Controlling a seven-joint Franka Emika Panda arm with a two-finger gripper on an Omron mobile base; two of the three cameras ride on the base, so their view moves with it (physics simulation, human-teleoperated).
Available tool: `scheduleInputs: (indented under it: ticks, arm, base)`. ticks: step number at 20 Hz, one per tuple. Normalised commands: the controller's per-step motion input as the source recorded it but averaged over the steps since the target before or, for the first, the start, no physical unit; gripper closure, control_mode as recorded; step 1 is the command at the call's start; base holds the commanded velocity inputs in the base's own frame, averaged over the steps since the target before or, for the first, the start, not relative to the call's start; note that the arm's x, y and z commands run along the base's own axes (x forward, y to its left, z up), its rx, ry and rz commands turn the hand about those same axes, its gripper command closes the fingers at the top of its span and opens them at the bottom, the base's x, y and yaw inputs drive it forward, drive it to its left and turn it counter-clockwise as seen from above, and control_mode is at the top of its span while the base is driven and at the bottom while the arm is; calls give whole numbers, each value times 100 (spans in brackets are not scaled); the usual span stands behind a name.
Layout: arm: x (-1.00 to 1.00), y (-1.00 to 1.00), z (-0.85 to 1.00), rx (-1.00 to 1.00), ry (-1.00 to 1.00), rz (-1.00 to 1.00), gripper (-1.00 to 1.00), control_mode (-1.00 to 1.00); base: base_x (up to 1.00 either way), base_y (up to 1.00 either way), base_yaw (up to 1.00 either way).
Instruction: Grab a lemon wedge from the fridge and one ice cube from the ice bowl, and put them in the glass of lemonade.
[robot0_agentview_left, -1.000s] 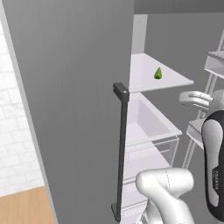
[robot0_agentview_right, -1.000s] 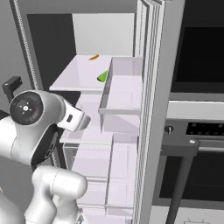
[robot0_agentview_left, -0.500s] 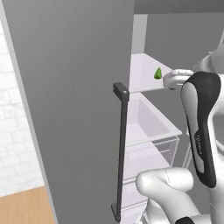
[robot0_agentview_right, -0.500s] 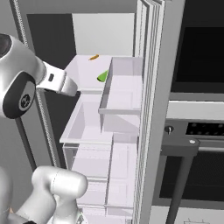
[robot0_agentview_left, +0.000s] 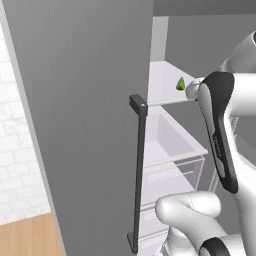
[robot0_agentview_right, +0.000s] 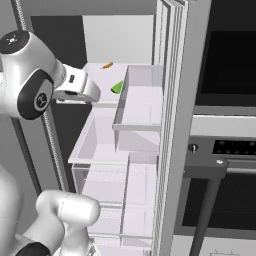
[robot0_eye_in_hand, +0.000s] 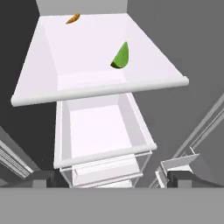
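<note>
I am looking into the open fridge (robot0_agentview_left: 90, 100), its grey door standing on the left of the left base view with the dark bar handle (robot0_agentview_left: 138, 170) running down its edge. From the hand view, the tiny orange item (robot0_eye_in_hand: 72, 19) is lying at the far left of the white shelf (robot0_eye_in_hand: 83, 85), and the lemon wedge (robot0_eye_in_hand: 121, 56) is sitting further right on that same shelf, ahead of my gripper (robot0_eye_in_hand: 109, 177) and well apart from it. My fingers (robot0_eye_in_hand: 41, 178) are standing spread wide, gripping nothing. Below the shelf a clear drawer (robot0_eye_in_hand: 103, 133) is sitting. On the right of the right base view the black oven (robot0_agentview_right: 225, 130) is showing.
</note>
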Motion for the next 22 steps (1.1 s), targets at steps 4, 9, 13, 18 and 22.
scheduleInputs:
  ticks: [4, 9, 13, 18, 22]
  arm:
    - [72, -47, 0, -1, -3, 0, -100, -100]
    - [95, -16, 0, 0, 0, 0, -100, -100]
    - [100, 2, -7, 0, 0, 0, -100, -100]
    - [100, 3, -24, 0, 0, 0, -100, -100]
    - [81, 0, -46, 6, 0, 0, -100, -100]
  base:
    - [0, 0, 0]
    - [0, 0, 0]
    - [0, 0, 0]
    - [0, 0, 0]
    - [0, 0, 0]
